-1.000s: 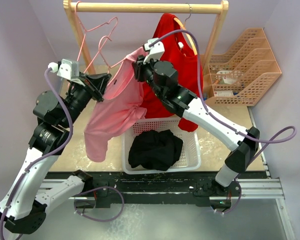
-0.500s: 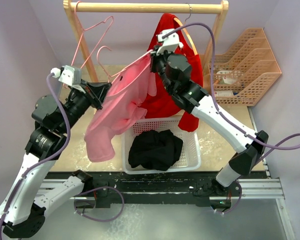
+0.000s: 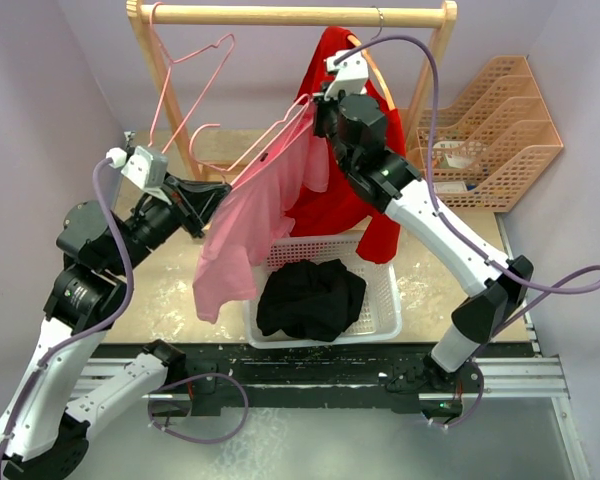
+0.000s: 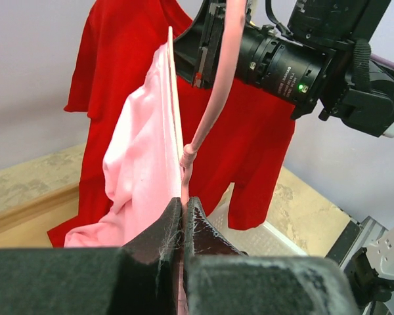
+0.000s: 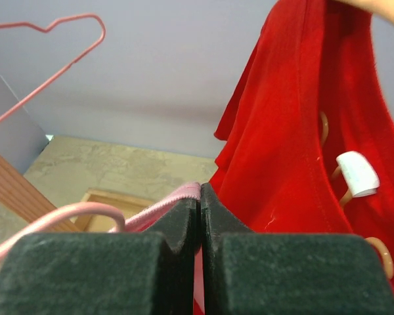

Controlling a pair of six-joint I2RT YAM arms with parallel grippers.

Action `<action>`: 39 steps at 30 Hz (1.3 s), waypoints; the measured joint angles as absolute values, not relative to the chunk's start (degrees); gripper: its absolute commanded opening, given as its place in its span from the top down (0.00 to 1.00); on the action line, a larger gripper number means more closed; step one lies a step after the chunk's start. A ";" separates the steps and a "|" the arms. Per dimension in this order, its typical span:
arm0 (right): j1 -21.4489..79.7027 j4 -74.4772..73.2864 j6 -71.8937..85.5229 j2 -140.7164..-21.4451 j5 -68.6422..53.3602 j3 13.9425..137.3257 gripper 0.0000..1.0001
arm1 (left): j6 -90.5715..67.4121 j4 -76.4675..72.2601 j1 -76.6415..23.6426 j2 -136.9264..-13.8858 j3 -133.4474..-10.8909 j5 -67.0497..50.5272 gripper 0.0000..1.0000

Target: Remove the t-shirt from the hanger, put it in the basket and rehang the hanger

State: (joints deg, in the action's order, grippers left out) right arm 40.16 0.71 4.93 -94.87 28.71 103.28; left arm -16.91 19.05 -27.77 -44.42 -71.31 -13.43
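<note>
**Lost Behind the Jaws**

The hanger neck vanishes between the left gripper's closed jaws, which also cover the t-shirt's lower half. The right gripper's jaws swallow the t-shirt's shoulder. Right of them, the red shirt runs off-frame.

The overhead camera hangs above and behind the arms, looking down and forward over the whole table as far as the wooden rail. The left wrist camera sits right behind the left gripper, aimed up and across, very near the pink shirt and its hanger, the red shirt behind them. The right wrist camera peers over the right gripper toward the back wall, the red shirt close on its right. All three share the red shirt; the pink strip pinched in that last view is probably the same pink shirt.
</note>
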 measured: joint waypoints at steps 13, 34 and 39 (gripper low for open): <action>40.14 1.23 8.64 -86.65 16.64 88.49 1.00 | -18.96 12.40 -27.77 -47.13 -68.01 -11.94 1.00; 47.31 -12.23 5.39 -67.40 2.17 88.27 1.00 | -19.55 0.99 -27.77 -64.27 -79.81 1.58 1.00; 47.31 -13.10 3.66 -64.95 -0.60 99.59 1.00 | -18.81 0.99 -27.77 -64.34 -80.68 3.31 1.00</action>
